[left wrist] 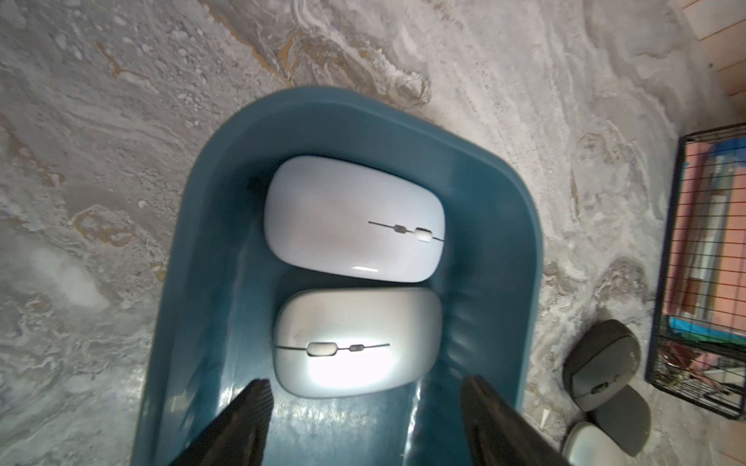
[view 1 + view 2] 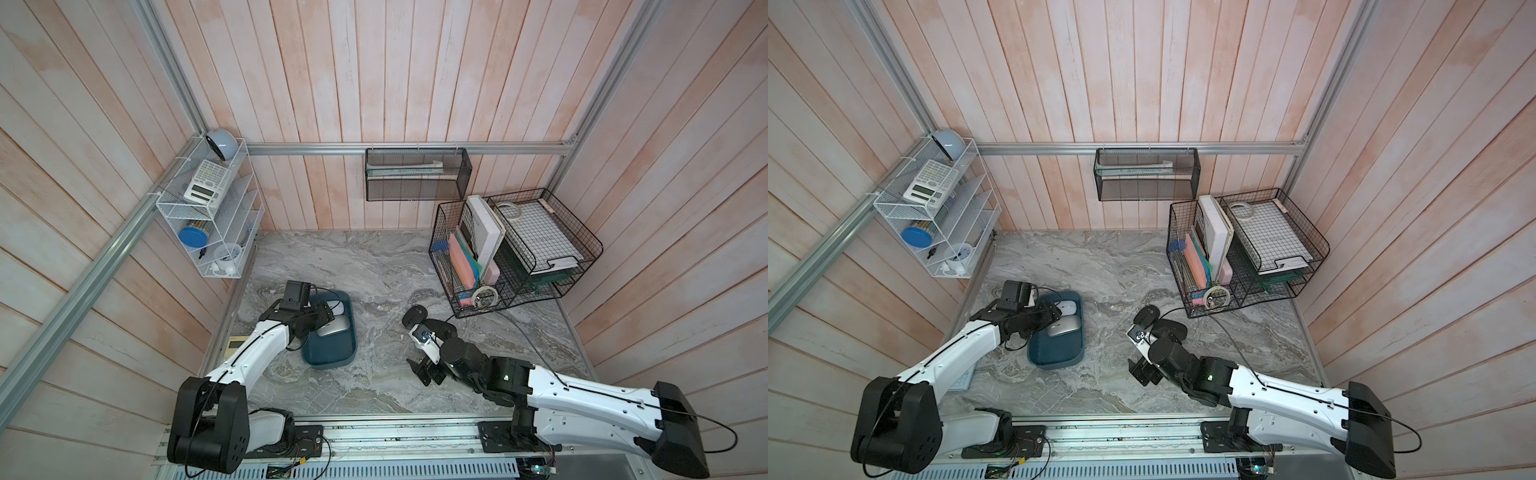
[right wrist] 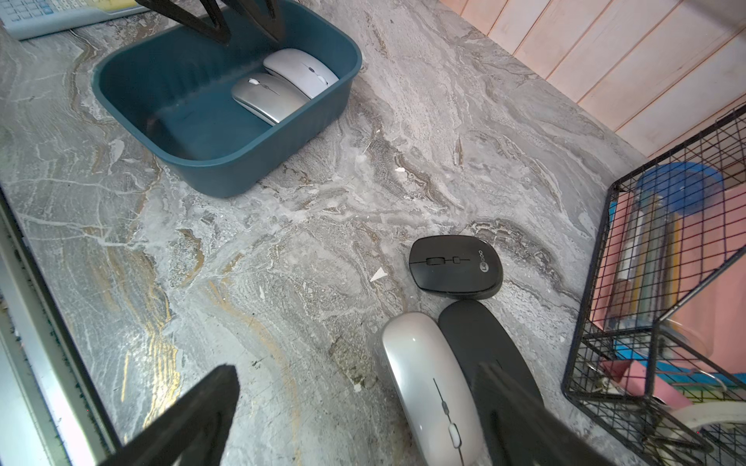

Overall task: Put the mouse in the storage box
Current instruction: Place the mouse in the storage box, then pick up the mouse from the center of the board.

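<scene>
Storage box (image 2: 332, 361) sits lower left of centre in both top views, on the marble tabletop (image 2: 374, 270). Inside it, side by side: white mouse (image 1: 351, 218) and silver-grey mouse (image 1: 355, 343). Left pincer (image 1: 365, 383) is over the box, released, jaws spread, gripping nothing. Right pincer (image 3: 355, 368) is spread wide and empty, above loose silver mouse (image 3: 424, 371) and flat black mouse (image 3: 476, 335). Rounder black mouse (image 3: 456, 266) lies just beside them.

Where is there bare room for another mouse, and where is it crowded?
Free: the storage box floor between the silver mouse and near wall; the marble between box and loose mice. Crowded: the box's far end, white mouse beside silver; loose mice by the wire basket.
</scene>
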`<action>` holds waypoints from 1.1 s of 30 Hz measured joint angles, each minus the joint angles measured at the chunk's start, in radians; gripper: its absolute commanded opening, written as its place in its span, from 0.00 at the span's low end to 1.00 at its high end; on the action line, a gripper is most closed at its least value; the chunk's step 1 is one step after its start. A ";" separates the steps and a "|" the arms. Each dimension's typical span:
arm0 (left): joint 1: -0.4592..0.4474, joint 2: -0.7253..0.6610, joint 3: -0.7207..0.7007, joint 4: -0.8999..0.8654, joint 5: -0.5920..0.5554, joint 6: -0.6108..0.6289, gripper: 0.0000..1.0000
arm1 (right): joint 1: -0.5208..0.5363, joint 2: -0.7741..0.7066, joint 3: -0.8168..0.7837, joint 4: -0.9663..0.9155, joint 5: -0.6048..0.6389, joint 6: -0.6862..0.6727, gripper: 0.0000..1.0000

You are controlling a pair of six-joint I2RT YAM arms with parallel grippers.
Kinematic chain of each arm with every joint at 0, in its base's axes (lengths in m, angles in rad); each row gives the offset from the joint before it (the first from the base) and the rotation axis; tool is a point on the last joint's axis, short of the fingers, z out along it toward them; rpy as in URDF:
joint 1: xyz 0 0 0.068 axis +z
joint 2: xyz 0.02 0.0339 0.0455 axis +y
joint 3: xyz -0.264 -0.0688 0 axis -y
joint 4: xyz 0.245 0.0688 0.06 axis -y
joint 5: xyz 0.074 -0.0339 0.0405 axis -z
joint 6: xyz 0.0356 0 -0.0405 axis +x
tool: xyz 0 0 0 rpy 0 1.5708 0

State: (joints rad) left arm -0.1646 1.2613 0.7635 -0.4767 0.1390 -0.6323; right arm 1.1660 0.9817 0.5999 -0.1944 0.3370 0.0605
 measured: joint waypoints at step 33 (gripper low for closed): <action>-0.048 -0.402 0.093 -0.287 0.100 0.098 0.80 | -0.452 0.226 0.067 -0.114 -0.258 0.257 0.93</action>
State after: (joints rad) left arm -0.2127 0.8593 0.8566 -0.7639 0.2390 -0.5343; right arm 0.7139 1.2076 0.6666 -0.3088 0.0788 0.3180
